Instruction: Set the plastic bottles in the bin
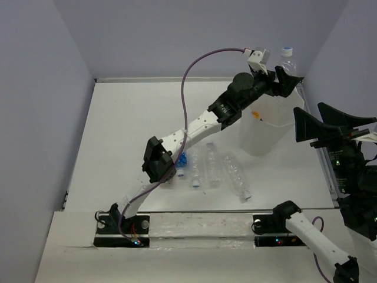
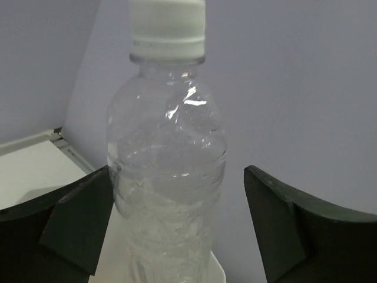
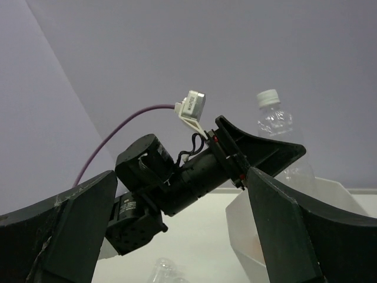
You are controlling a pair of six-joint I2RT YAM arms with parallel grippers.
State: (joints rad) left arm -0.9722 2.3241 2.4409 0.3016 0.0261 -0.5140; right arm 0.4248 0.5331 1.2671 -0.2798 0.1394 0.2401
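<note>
Lavender walls (image 1: pixel 177 35) are closing in a white desk (image 1: pixel 129 135), with two black-and-white arms reaching out from its near edge. At the near right, the right pincer (image 1: pixel 308 111) is hanging raised, its fingers spread wide. Mid-desk, three clear plastic bottles (image 1: pixel 212 168) are lying on their sides close together. A small blue-labelled bottle (image 1: pixel 183 160) is lying just to their left, partly under the left arm. Farther back on the right, a tall translucent white faceted bin (image 1: pixel 265 135) is standing, with a speck of orange showing through its open top. Above the bin's far rim, the left pincer (image 1: pixel 284 78) is bracketing an upright clear plastic bottle with a white cap (image 2: pixel 168 177). One finger is touching the bottle's side and the other is standing just clear of it, so the jaws are parted rather than clamped. A purple cable (image 1: pixel 188 71) is looping over the left arm.
</note>
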